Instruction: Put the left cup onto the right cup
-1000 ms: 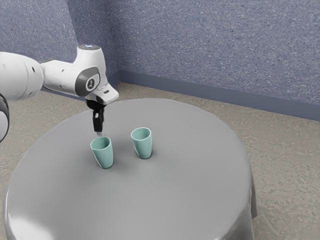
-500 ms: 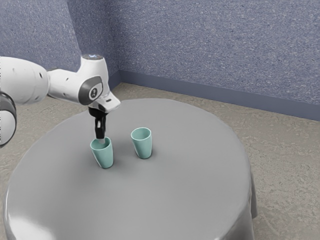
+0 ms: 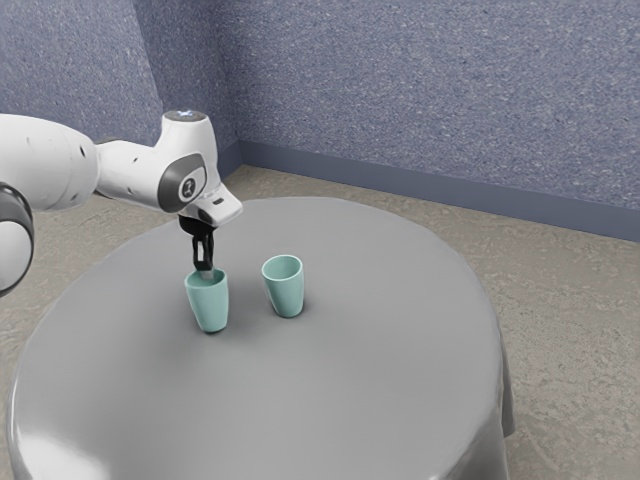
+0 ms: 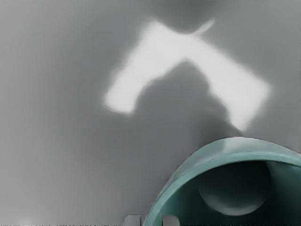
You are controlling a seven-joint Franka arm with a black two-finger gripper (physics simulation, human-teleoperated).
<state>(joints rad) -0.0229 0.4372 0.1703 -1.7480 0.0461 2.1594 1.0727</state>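
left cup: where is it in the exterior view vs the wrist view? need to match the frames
Exterior view: the left cup is upright at the tips of the gripper, to the exterior view's left of the right cup.
Wrist view: the left cup is the teal rim and hollow just under the hand.
Shared landmark: the grey table top around the cup.

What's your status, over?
Gripper shut on rim of left cup. It stands upright, not yet on right cup. Nothing between them.
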